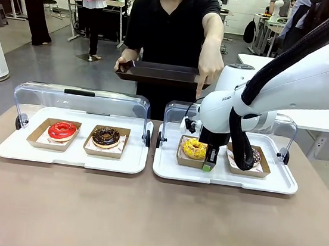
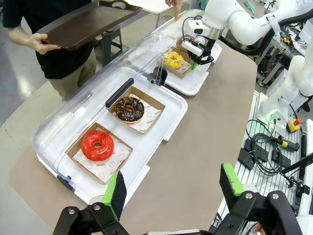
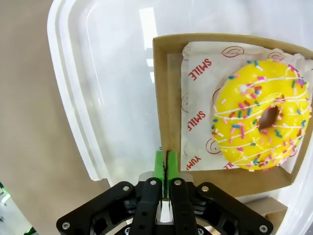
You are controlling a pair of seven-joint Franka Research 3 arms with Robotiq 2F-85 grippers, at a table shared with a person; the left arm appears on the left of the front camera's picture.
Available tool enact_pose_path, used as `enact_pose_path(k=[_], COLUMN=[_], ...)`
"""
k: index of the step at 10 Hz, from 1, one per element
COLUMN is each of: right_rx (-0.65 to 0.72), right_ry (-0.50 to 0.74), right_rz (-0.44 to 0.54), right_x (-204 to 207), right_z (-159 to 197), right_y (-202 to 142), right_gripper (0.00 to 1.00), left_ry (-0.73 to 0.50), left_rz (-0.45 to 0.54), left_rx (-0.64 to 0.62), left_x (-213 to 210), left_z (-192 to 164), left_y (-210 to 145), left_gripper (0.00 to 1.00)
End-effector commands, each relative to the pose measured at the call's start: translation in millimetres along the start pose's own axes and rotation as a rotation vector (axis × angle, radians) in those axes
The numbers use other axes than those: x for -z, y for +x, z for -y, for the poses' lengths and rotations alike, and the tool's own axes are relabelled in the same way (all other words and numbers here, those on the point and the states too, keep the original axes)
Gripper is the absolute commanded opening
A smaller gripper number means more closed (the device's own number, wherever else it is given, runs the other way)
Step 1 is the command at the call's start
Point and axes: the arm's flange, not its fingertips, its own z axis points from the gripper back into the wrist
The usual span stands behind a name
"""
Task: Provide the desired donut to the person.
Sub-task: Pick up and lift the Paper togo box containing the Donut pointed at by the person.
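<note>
the round yellow donut (image 3: 261,115) (image 1: 194,148) (image 2: 173,59) with coloured sprinkles and thin white stripes lies on white printed paper inside a shallow brown cardboard tray (image 3: 171,88). in the right wrist view it is above and to the right of the jaws, and the jaws do not touch it. the right gripper (image 3: 165,159) (image 1: 209,161) (image 2: 198,58) has its jaws pressed together on the front wall of this cardboard tray, so the thin wall is pinched between the green pads (image 3: 159,164).

on the other side of these jaws from the yellow donut there is a dark donut (image 1: 256,155) in its own cardboard tray, partly hidden by the arm's black cable. both stand on a white plastic tray (image 1: 224,177) with its clear lid raised behind.

just beyond the right gripper, the hand (image 1: 207,74) of the person (image 1: 170,28) in a black t-shirt points one finger down toward the yellow donut. the other hand holds a dark brown rectangular serving tray (image 1: 158,73) (image 2: 83,24) at the far side of the table.

the left gripper (image 2: 172,183) hovers above the brown table (image 2: 195,147) with its jaws spread wide and nothing between them. ahead of its jaws is a second white plastic tray (image 2: 168,125), with a glossy red donut (image 2: 97,145) (image 1: 62,129) nearer and a chocolate donut (image 2: 129,108) (image 1: 106,137) farther.
</note>
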Motion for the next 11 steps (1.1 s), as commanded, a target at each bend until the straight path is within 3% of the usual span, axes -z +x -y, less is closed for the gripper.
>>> enact_pose_path(k=[1, 5, 8, 11], right_rx=[-0.029, -0.115, -0.063, -0.113], right_ry=[-0.014, -0.012, 0.055, 0.053], right_rz=[-0.011, -0.069, -0.087, 0.019], right_x=[3.7, -12.1, -73.1, -142.4], right_z=[7.6, -16.1, -68.4, -123.8], right_y=[1.0, 3.1, -1.9, -20.2], right_gripper=[0.00, 0.00, 0.00, 0.00], left_ry=[-0.003, -0.003, -0.003, -0.003], left_rz=[-0.006, -0.006, -0.006, -0.006], left_rx=[0.008, 0.008, 0.008, 0.008], left_x=[-0.8, -0.8, -0.8, -0.8], left_z=[0.6, 0.6, 0.6, 0.6], left_y=[-0.7, -0.7, -0.7, -0.7], left_gripper=[1.00, 1.00, 1.00, 1.00])
